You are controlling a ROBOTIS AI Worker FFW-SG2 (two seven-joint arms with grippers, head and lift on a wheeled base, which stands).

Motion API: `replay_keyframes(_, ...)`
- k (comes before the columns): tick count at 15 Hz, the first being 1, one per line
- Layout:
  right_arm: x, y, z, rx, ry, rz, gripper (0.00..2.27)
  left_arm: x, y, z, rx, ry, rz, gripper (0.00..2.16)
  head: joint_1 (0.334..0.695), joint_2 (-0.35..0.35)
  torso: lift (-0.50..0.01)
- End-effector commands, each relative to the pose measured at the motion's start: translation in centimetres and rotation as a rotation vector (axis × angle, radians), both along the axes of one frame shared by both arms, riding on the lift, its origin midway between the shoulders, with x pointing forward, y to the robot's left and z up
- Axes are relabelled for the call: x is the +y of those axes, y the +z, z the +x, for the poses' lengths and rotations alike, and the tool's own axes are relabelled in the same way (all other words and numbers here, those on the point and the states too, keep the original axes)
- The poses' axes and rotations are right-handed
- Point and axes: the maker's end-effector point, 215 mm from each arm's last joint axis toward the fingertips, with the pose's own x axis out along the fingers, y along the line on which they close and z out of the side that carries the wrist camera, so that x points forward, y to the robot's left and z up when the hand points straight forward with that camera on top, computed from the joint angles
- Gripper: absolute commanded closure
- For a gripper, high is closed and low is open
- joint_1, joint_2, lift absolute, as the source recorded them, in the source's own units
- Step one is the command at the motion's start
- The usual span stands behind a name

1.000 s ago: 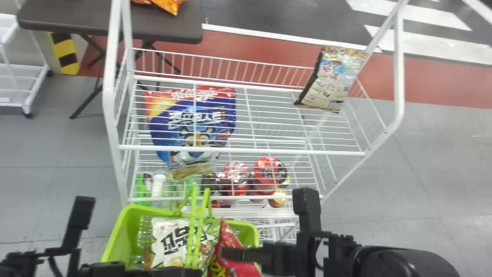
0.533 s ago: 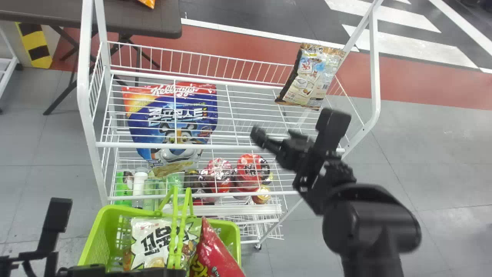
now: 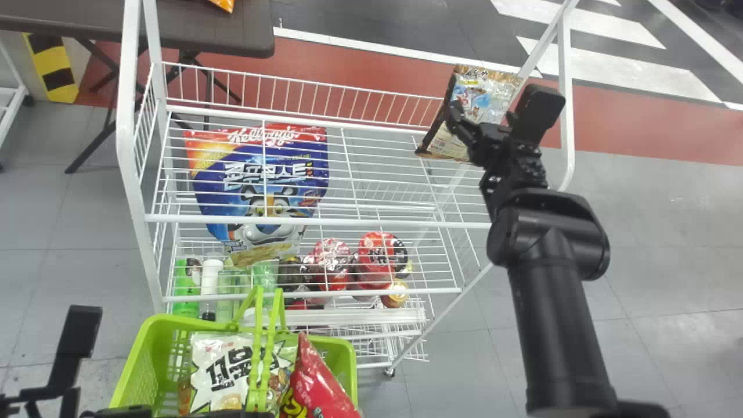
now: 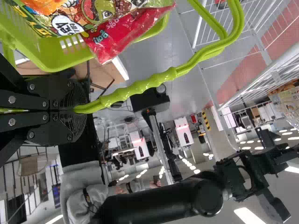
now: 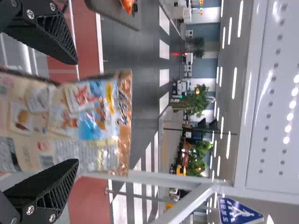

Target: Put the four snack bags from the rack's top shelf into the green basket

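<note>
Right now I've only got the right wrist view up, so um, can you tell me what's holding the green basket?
Observer: The left gripper is shut on the basket's handle, as the left wrist view shows.
Operator: Okay, and what's in the basket?
Observer: The head view shows at least a white snack bag and a red snack bag in the green basket. I can't tell what lies beneath them.
Operator: Anything else over on the left part of the rack?
Observer: Yes, a large blue pouch, seen through the wires of the top shelf.
</note>
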Motion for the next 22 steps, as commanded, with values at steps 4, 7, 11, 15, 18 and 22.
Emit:
replay_keyframes(4,-3.8,-1.0,3.0,0.037,0.050,0.077,0.07,-0.1,-0.2,0.1,-0.002,0.004,0.004,2.12,0.695,-0.350,0.000)
replay_keyframes(7,-3.3,-2.4,4.1,0.079,0.091,0.122,0.07,-0.1,-0.5,0.1,0.004,0.006,0.003,2.12,0.695,-0.350,0.000)
replay_keyframes(11,-2.1,-4.9,4.4,0.168,0.124,0.110,0.29,-0.1,-0.6,0.1,0.007,0.004,0.003,2.12,0.695,-0.350,0.000)
replay_keyframes(15,-1.8,-6.6,3.9,0.226,0.135,0.118,1.95,0.0,-0.5,0.3,0.003,0.003,0.005,2.12,0.695,-0.350,0.000)
replay_keyframes(18,-2.6,-7.5,2.7,0.216,0.116,0.149,2.11,0.1,-0.5,0.3,0.004,0.003,0.007,2.12,0.695,-0.350,0.000)
replay_keyframes(22,-0.8,-6.2,0.6,0.172,0.140,0.110,2.11,0.1,-0.4,0.5,0.001,0.006,0.005,2.12,0.695,-0.350,0.000)
